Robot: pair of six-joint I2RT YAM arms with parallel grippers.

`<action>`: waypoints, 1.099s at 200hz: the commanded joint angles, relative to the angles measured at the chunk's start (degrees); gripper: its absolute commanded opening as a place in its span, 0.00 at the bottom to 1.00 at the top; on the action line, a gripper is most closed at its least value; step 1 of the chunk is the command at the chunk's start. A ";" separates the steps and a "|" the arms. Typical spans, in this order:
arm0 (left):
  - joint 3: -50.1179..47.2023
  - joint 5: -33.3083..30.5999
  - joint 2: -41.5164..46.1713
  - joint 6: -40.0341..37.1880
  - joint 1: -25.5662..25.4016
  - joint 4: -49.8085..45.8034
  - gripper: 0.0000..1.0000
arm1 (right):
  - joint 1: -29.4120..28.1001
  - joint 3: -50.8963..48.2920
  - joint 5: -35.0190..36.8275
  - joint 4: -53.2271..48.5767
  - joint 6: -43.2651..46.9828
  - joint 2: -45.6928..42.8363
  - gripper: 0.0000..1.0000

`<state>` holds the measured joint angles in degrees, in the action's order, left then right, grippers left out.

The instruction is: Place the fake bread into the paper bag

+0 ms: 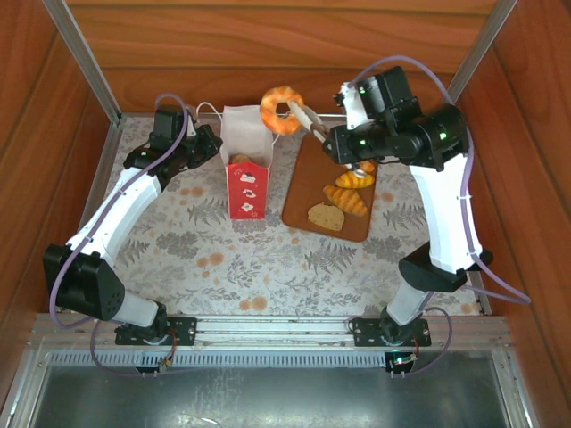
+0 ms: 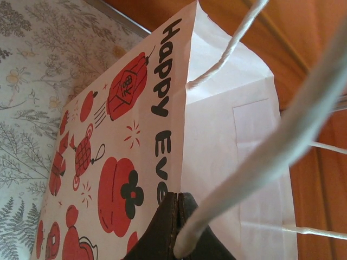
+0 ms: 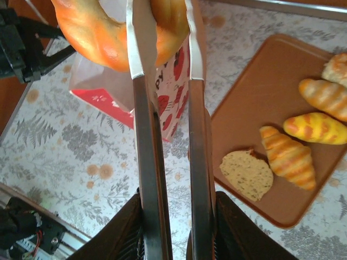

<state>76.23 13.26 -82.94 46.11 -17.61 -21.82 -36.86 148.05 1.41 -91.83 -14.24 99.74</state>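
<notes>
Right fingers [image 3: 145,162], clamped on tongs that grip the fake bread ring [image 3: 92,32], hold it raised just right of the mouth of the paper bag [image 1: 247,192], its rim pinched by the left fingers [image 2: 162,233].

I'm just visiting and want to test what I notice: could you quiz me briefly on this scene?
1. True or false: the right gripper holds a golden ring-shaped toy pastry with tongs.
2. What lies on the flat brown board? A a spoon; B a flat tan toy bread slice; C an apple.
3. What is the left gripper shut on?
Key: 1 true; 2 B; 3 the small white-and-red paper bag.
</notes>
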 commanded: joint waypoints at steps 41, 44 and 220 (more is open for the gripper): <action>1.38 -0.43 -0.56 -0.49 -0.28 0.00 0.01 | -3.47 1.78 -4.67 2.57 0.41 3.82 0.34; 1.30 -0.45 -0.56 -0.47 -0.36 0.02 0.01 | -3.56 1.85 -4.78 2.83 0.43 4.00 0.34; -0.55 -2.35 0.84 -0.13 -0.32 0.46 0.00 | -4.27 -1.36 -2.10 6.64 3.33 13.26 0.34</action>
<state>76.16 11.81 -82.94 46.15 -17.63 -21.71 -40.60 146.85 -1.78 -86.30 -12.51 111.77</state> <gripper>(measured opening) 0.050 0.343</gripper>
